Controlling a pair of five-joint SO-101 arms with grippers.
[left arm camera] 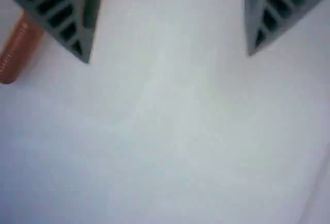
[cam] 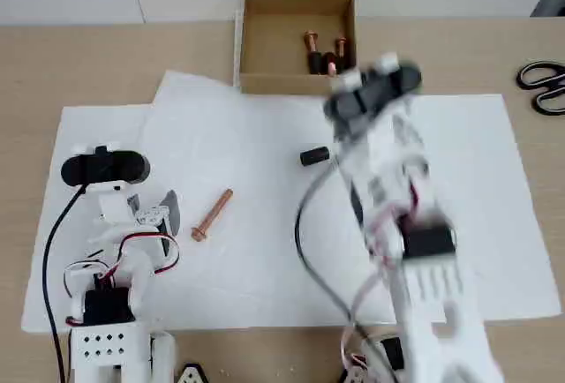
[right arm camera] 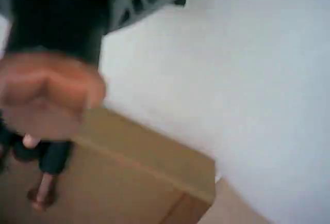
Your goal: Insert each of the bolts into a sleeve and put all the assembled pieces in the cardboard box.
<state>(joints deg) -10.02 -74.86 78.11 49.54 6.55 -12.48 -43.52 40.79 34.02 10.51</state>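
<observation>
The cardboard box (cam: pixel 265 43) stands at the table's far middle, with three bolt-and-sleeve pieces (cam: pixel 313 52) lying inside. Over its near right wall, my right gripper (cam: pixel 340 78) is shut on another assembled piece (right arm camera: pixel 49 95), a copper bolt in a black sleeve, seen close up above the box wall (right arm camera: pixel 149 157). A loose black sleeve (cam: pixel 313 155) lies on the white paper just beside the right arm. A loose copper bolt (cam: pixel 212 215) lies at centre left. My left gripper (cam: pixel 159 208) rests open on the paper beside that bolt (left arm camera: pixel 15 48), with nothing between its fingers (left arm camera: pixel 67 22).
A white paper sheet (cam: pixel 265 259) covers most of the wooden table. Scissors (cam: pixel 543 83) lie at the far right edge. The right arm's cable (cam: pixel 305 233) loops over the paper's middle.
</observation>
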